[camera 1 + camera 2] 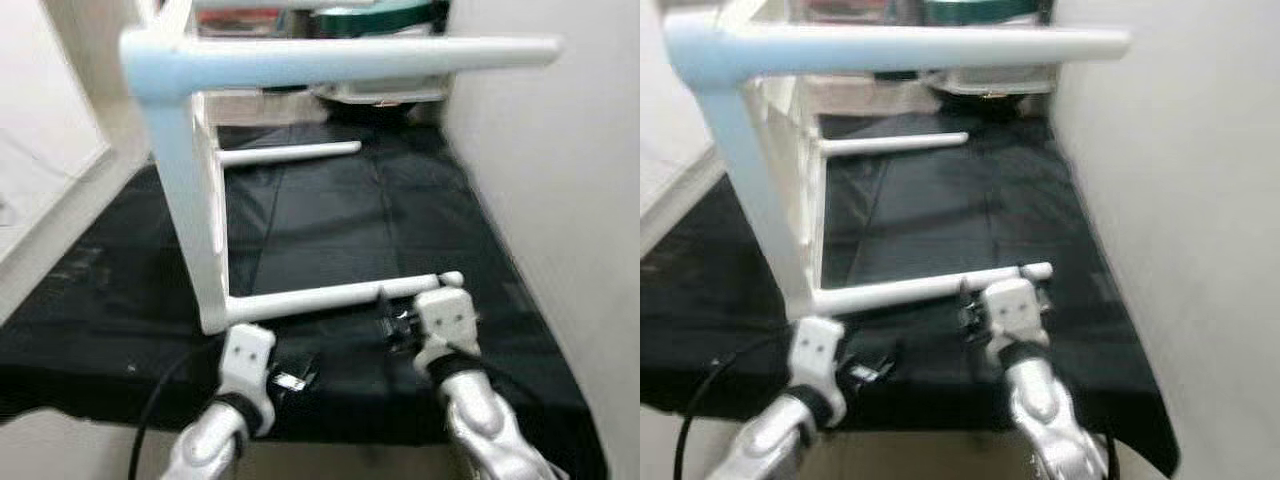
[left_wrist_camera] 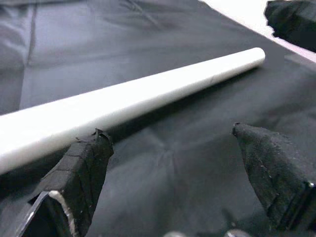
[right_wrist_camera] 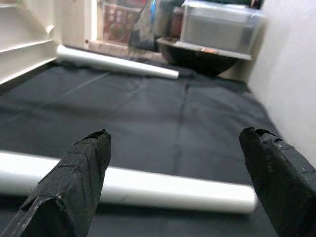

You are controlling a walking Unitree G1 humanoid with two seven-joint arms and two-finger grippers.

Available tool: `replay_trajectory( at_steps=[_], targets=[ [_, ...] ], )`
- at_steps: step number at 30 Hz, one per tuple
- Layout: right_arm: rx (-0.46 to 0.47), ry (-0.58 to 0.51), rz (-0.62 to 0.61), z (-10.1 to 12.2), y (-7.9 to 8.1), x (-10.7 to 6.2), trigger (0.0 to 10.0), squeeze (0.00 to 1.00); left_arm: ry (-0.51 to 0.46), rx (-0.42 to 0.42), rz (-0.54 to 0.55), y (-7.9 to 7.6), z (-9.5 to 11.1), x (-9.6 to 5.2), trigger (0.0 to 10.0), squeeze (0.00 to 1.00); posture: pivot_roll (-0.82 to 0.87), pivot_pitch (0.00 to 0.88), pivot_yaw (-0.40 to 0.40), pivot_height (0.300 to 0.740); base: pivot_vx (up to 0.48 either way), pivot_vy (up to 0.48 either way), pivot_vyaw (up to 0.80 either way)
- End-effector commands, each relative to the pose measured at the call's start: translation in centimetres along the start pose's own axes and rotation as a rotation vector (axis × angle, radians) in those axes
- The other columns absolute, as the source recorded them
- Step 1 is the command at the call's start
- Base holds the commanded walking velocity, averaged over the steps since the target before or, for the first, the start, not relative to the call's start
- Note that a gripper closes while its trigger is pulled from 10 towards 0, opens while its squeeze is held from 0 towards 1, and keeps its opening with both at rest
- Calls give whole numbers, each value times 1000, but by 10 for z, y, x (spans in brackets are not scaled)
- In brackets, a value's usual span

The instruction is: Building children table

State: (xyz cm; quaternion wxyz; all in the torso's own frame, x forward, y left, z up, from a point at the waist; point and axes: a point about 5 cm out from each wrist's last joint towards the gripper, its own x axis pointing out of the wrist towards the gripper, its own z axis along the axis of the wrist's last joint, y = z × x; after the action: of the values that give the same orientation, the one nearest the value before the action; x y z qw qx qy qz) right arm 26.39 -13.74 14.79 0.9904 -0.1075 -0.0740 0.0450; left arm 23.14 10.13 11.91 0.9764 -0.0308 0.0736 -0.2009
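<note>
A white children's table [image 1: 190, 190] lies on its side on a black cloth [image 1: 350, 220], its legs sticking out to the right. The near lower leg [image 1: 340, 296] rests on the cloth; the upper leg [image 1: 360, 55] hangs in the air. My right gripper [image 3: 175, 168] stands open just short of the near leg's [image 3: 148, 190] free end. My left gripper [image 2: 173, 168] is open too, low over the cloth beside the same leg [image 2: 128, 98], holding nothing. Both wrists [image 1: 247, 360] sit at the cloth's front edge.
A white wall [image 1: 560, 200] runs close along the right. A far lower leg [image 1: 290, 152] lies further back. At the back stand a dark bowl [image 3: 202, 59] and a clear storage box [image 3: 219, 24]. A black cable [image 1: 160, 400] loops by my left arm.
</note>
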Motion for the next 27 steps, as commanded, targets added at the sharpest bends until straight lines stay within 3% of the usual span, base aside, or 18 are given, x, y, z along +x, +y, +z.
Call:
replay_trajectory(
  at_steps=[1, 2, 7, 9, 12, 15, 16, 22, 23, 24, 27],
  targets=[
    [8, 3, 27, -1, 7, -4, 10000, 0, -8, 52, 36, 11, 3, -3, 10000, 0, 55, 74, -19, 740, 0, 0, 0],
    [11, 2, 28, -1, 7, -4, 10000, 0, -25, 91, 44, 14, 7, -1, 10000, 0, 56, 73, -20, 740, 0, 0, 0],
    [21, -20, 12, 2, 4, -2, 10000, 0, -81, 82, 111, 28, 23, 8, 10000, 0, 58, 70, -16, 740, 0, 0, 0],
    [-73, -82, -90, 12, -10, 8, 10000, 0, -123, 98, 119, 40, 35, 19, 10000, 0, 58, 70, -11, 740, 0, 0, 0],
    [-121, -108, -145, 17, -17, 12, 10000, 0, -137, 109, 115, 43, 39, 23, 10000, 0, 58, 72, -9, 740, 0, 0, 0],
    [-228, -129, -248, 24, -27, 24, 10000, 0, -164, 133, 107, 47, 50, 34, 10000, 0, 57, 83, -6, 740, 0, 0, 0],
    [-277, -130, -278, 27, -27, 28, 10000, 0, -174, 139, 104, 48, 54, 39, 10000, 0, 56, 88, -5, 740, 0, 0, 0],
    [-355, -181, -301, 37, -24, 36, 10000, 0, -195, 143, 109, 51, 61, 47, 10000, 0, 53, 116, 0, 740, 0, 0, 0],
    [-437, -243, -287, 49, -21, 44, 10000, 0, -208, 152, 120, 55, 67, 54, 10000, 0, 60, 154, 1, 740, 0, 0, 0],
    [-437, -243, -287, 49, -21, 44, 10000, 0, -208, 152, 120, 55, 67, 54, 10000, 0, 60, 154, 1, 740, 0, 0, 0],
    [-629, -391, -313, 77, -19, 62, 10000, 0, -226, 174, 153, 64, 78, 72, 10000, 0, 62, 184, 1, 740, 0, 0, 0]
  ],
)
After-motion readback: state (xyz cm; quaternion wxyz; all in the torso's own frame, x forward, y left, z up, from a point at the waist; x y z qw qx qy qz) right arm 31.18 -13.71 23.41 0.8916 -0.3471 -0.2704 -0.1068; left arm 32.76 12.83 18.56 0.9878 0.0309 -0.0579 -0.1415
